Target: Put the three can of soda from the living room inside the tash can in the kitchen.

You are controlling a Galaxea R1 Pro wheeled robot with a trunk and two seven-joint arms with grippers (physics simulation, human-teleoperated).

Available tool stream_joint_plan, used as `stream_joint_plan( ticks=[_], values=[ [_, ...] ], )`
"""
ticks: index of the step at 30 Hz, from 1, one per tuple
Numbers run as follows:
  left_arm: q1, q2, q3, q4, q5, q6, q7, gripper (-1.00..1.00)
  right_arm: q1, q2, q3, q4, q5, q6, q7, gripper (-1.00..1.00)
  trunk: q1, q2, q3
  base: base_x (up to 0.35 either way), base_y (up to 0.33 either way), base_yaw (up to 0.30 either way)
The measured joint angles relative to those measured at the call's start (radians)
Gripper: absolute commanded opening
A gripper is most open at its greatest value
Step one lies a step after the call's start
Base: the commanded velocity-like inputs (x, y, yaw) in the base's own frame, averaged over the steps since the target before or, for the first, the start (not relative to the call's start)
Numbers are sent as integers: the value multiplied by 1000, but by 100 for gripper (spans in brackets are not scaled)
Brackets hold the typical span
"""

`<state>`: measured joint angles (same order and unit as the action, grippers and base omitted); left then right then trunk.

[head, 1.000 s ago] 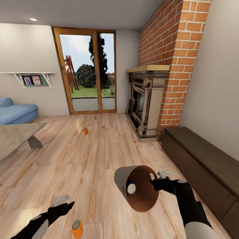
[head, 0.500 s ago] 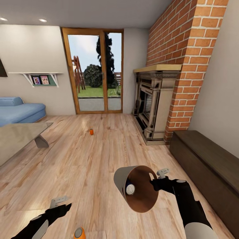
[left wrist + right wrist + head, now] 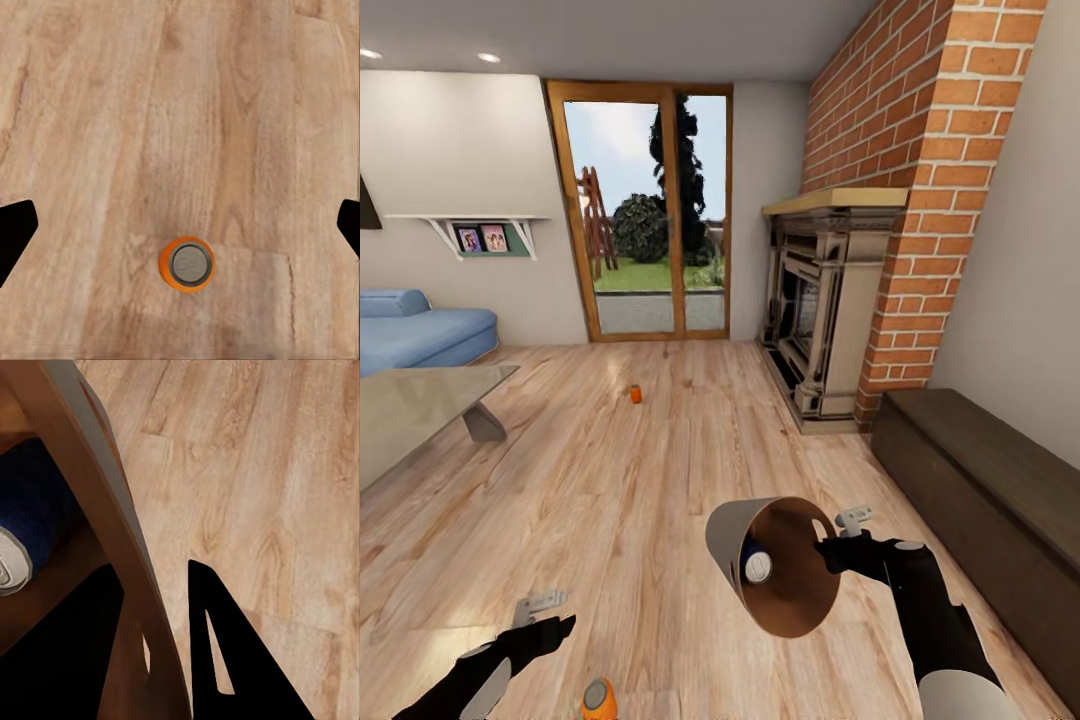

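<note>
My right gripper [image 3: 838, 545] is shut on the rim of the tash can [image 3: 775, 565], which hangs above the floor, tipped with its brown inside facing me. One can of soda [image 3: 757, 567] lies inside it, dark band and silver top showing. In the right wrist view the rim [image 3: 112, 547] runs between the fingers [image 3: 225, 660]. A second orange can of soda [image 3: 598, 700] stands on the floor just ahead of my open left gripper [image 3: 545, 615]; the left wrist view sees its top [image 3: 187, 264] from above. A third can of soda [image 3: 635, 394] stands far off near the glass doors.
I am in the living room with its wood-plank floor. A glass coffee table [image 3: 420, 410] and blue sofa [image 3: 420, 335] are on the left. The brick fireplace [image 3: 830, 310] and a dark low cabinet [image 3: 980, 500] line the right wall.
The view has swung a little, shifting the room rightward in the picture. The near can now sits lower, at the picture's bottom edge. The tash can stays held, barely moved.
</note>
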<state>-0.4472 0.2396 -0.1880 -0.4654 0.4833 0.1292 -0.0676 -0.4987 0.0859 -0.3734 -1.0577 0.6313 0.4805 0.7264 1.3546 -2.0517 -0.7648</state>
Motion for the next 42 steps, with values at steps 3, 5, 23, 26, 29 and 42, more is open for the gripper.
stream_joint_plan(
  ticks=[3, 5, 23, 26, 29, 42],
  values=[
    [-5, -13, -2, -1, -3, 45, 1, 100, 0, 0, -1, -3, 1, 0, 0, -100, 12, -21, -9, 0, 0, 0],
    [-16, -31, -4, 0, -4, 65, -1, 100, 0, 0, -1, -5, 0, 0, 0, -100, 19, -35, -16, 0, 0, 0],
    [-62, -67, -4, 2, -1, 102, 1, 100, -6, -11, -2, -8, 1, 9, 0, -100, 88, -161, -96, 0, 0, 0],
    [-62, -66, -4, 2, 0, 98, 2, 100, -6, -11, -2, -8, 2, 9, -1, -100, 100, -182, -110, 0, 0, 0],
    [-62, -66, -4, 2, 0, 89, 2, 100, -6, -11, -2, -8, 3, 9, -2, -100, 111, -203, -124, 0, 0, 0],
    [-61, -66, 0, 2, 0, 75, 3, 100, -6, -10, -1, -8, 4, 8, -3, -100, 161, -294, -185, 0, 0, 0]
  ],
)
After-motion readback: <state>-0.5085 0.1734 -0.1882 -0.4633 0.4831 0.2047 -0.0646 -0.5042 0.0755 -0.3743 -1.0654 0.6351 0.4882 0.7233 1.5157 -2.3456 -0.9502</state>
